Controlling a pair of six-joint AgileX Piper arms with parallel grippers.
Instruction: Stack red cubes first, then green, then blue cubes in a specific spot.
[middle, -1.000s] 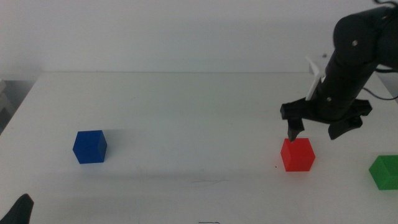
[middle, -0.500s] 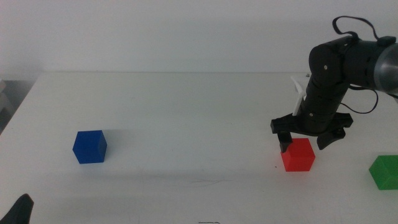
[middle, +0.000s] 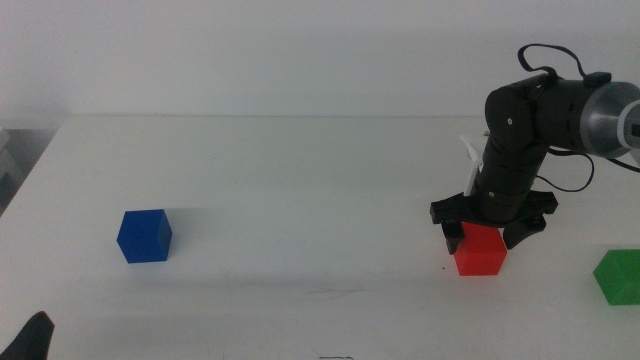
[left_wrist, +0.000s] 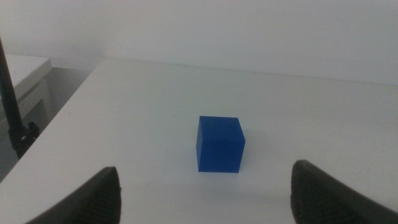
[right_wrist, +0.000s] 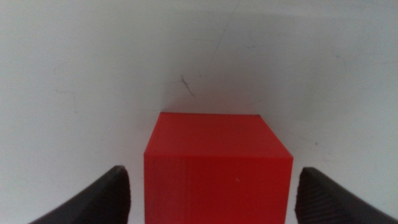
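Between the spread jaws of the right pincer (middle: 487, 236): red cube (middle: 479, 250).
It is straddled squarely on the tabletop (middle: 300, 180); left pincer (left_wrist: 205, 196), also spread, is parked facing the blue cube (left_wrist: 219, 144).

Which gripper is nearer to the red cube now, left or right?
Right. The right gripper is open, its jaws on either side of the red cube. The left gripper waits far away, facing the blue cube.
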